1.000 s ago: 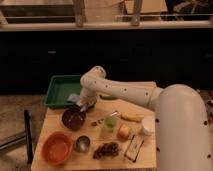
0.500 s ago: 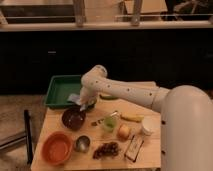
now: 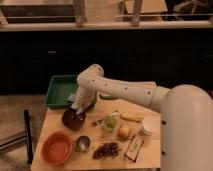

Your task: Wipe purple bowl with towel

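While arm (image 3: 125, 92) bent, gripper (image 3: 78, 105) abv purple bowl (image 3: 73, 120)

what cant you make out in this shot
All in the camera view:
1. the towel: too small and dim to tell apart from the pincer, which hangs over the purple bowl at its far rim.
2. bowl's inside: too dark to judge.
3. green tray, right corner: hidden by the arm.
4. table, right edge: hidden by the robot's body.
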`<state>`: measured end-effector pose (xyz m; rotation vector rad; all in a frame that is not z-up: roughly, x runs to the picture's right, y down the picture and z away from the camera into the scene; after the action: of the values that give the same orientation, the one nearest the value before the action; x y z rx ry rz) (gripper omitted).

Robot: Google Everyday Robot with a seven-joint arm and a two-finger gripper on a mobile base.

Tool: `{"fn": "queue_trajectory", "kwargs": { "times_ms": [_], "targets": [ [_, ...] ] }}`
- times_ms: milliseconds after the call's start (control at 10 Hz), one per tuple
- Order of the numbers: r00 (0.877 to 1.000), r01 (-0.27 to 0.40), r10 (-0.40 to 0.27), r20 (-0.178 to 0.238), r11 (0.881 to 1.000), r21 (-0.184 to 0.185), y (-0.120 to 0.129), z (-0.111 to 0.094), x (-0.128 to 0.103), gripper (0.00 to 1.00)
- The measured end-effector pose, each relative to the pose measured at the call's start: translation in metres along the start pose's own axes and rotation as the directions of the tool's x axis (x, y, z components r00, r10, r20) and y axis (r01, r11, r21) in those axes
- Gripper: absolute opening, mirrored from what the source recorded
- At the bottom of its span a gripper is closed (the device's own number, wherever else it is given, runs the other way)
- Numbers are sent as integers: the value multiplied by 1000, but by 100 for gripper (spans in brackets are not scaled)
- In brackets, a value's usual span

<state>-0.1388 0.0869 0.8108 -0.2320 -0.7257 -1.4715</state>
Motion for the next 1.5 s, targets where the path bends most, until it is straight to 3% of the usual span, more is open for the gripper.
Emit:
{"fn": "queue_trajectory", "kwargs": {
  "times_ms": [300, 600, 1200, 1500],
  "targets": [
    [995, 31, -30, 97, 999, -12, -19, 21, -17, 5],
    [988, 28, -24, 150, 999, -25, -26, 42, -26, 5],
    [988, -51, 71, 134, 988, -147, -20, 57, -20, 5],
    [990, -43, 62, 126, 989, -144, -26, 56, -13, 5]
  ]
}}
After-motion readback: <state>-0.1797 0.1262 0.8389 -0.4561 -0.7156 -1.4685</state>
